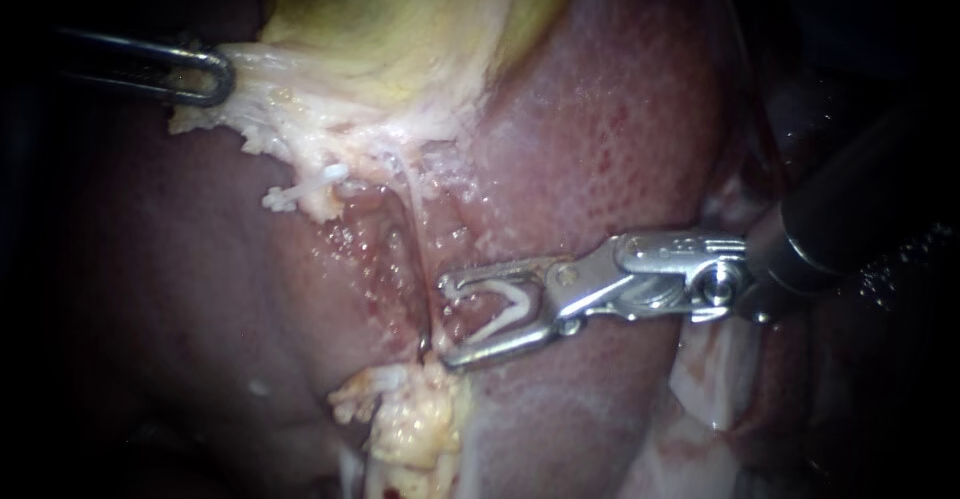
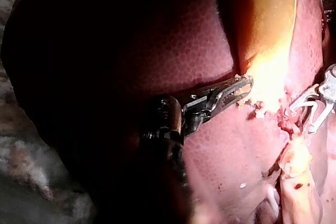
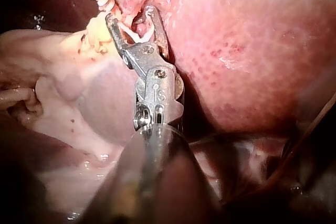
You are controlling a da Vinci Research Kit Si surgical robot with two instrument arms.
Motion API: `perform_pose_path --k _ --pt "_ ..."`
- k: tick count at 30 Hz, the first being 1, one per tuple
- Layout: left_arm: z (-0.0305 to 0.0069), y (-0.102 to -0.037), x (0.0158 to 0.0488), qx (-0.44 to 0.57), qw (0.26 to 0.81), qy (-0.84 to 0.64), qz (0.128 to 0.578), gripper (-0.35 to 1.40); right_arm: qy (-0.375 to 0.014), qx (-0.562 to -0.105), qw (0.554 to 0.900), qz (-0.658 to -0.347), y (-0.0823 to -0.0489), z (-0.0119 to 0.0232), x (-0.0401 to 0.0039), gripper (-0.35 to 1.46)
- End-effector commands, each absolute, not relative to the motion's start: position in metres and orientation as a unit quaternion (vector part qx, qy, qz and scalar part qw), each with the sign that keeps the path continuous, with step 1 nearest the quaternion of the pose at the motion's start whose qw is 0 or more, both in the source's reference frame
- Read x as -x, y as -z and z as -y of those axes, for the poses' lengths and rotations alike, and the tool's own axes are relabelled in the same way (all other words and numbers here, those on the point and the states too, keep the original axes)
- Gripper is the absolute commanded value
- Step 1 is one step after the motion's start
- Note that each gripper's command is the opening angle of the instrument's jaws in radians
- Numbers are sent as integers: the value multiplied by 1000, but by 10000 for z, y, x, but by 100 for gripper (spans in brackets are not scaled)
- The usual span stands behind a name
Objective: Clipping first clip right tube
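Right instrument (image 1: 446, 322), in from 3 o'clock, carries an open clip (image 1: 515, 301) between spread jaws, tips beside the tube (image 1: 410, 214) at centre. Left instrument (image 1: 222, 77) clenches gallbladder (image 1: 400, 19) at 10 o'clock, probably tensioning the tube.

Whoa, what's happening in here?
Two robot instruments are working on a pig's liver. The left instrument grips the pale edge of the gallbladder. The right instrument carries an open white clip in its pincer, the clip's mouth right at a thin pale tube, not yet squeezed shut.
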State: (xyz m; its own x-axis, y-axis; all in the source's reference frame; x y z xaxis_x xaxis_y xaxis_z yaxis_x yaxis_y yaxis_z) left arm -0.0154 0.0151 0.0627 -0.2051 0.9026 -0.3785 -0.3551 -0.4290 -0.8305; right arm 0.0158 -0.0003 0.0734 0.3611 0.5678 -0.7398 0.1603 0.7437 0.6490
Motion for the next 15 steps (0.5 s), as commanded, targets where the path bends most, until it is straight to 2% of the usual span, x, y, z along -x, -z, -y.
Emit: perform_pose_path --k 1,15 --pt "-151 -627 154 452 440 -715 303 -35 -135 -331 754 -551 -735 3 -160 49" --pt "-151 -627 154 452 440 -715 303 -35 -158 -338 732 -571 -742 12 -191 49"
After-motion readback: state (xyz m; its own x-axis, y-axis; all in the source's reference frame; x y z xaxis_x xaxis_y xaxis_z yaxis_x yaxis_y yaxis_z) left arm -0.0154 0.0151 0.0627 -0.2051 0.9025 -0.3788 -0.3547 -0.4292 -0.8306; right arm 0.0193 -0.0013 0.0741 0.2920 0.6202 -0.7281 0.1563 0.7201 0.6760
